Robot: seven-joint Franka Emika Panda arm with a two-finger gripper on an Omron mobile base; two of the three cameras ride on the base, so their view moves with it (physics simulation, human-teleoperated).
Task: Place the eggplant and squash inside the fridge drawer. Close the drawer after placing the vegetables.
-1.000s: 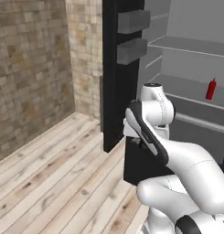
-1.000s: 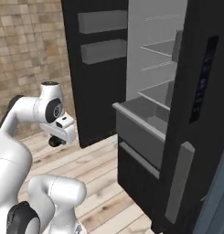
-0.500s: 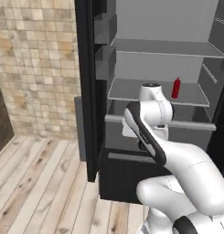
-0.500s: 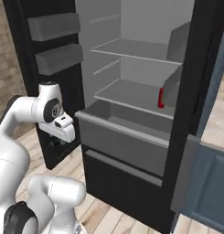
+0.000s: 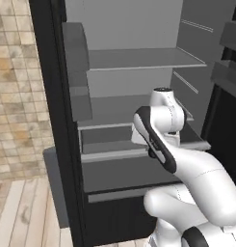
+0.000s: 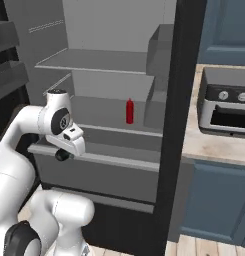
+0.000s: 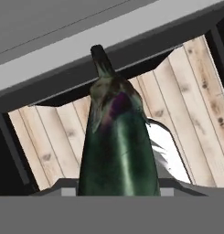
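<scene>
Over wood floor (image 7: 195,114), beside fridge drawer (image 6: 109,172) front rim: end effector grasping eggplant (image 7: 118,151), stem outward.

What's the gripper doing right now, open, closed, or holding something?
Gripper: closed on the eggplant, stem pointing away from the hand, in front of the fridge drawer.

Fridge drawer (image 6: 101,167) pulled out at centre frame in the right base view, below the shelves. Bottle (image 6: 129,111) on the shelf behind the drawer. Toaster oven (image 6: 225,108) on the counter (image 6: 214,150) at right. Eggplant (image 7: 117,146) centre of the hand view, stem toward the top.
</scene>
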